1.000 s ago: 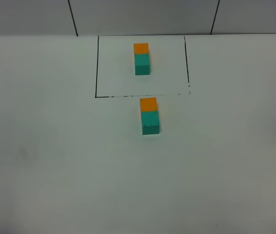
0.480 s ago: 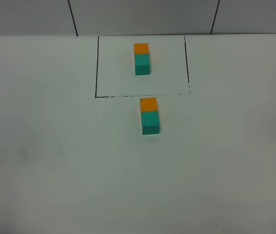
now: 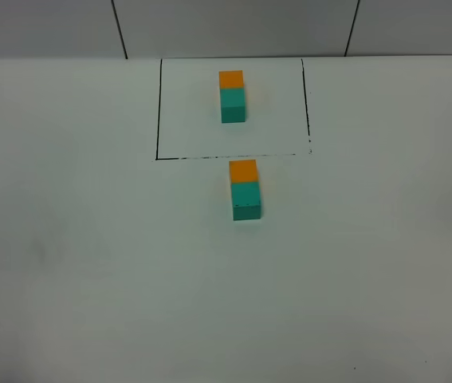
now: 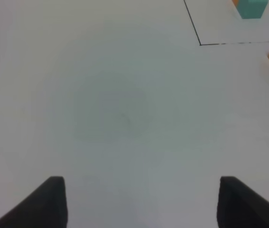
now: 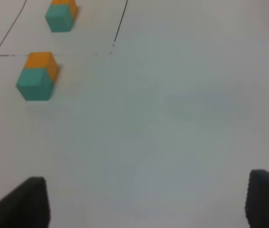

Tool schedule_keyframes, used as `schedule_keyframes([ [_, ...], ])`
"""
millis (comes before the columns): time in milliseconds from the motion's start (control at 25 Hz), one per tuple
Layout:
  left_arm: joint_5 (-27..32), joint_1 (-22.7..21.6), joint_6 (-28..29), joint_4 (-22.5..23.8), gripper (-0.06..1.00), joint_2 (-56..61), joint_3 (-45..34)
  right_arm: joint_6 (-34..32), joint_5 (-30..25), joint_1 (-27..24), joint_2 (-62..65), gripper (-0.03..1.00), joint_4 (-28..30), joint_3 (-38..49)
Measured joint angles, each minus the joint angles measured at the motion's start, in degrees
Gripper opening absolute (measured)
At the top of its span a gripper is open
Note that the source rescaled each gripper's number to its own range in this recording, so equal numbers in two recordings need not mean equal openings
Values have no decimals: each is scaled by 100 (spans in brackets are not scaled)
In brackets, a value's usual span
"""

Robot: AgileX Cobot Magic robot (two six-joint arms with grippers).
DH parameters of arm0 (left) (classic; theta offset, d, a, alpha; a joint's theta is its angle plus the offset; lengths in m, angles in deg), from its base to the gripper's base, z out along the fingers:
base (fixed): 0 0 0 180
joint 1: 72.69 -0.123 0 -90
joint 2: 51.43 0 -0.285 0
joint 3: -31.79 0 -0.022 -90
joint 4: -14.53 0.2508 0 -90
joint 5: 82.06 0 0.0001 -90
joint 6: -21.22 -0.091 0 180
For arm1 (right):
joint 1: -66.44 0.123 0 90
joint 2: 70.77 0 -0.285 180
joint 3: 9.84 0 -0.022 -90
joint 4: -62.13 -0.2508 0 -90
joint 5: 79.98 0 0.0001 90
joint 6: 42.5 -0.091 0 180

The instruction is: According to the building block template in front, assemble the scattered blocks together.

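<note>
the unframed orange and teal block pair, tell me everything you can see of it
The unframed pair is two small matte cubes of equal size, plain and apparently solid-coloured. The orange cube sits on the far side, the teal cube on the near side, faces pressed together with no visible gap, forming one short bar. It rests flat on the white table, just outside the near edge of the black drawn rectangle, roughly in line with the framed pair and in the same colour order. Nothing else touches it; no fingers are near.

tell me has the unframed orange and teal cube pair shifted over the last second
No. The unframed orange and teal matte cube pair sits just below the thin black drawn rectangle's bottom edge, exactly as in the earlier exterior views.
</note>
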Motion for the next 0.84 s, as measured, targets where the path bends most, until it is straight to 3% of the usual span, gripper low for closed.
schedule_keyframes([
  [840, 0, 0, 0, 0, 41, 0, 0, -23, 0, 0, 0, 69, -15, 0],
])
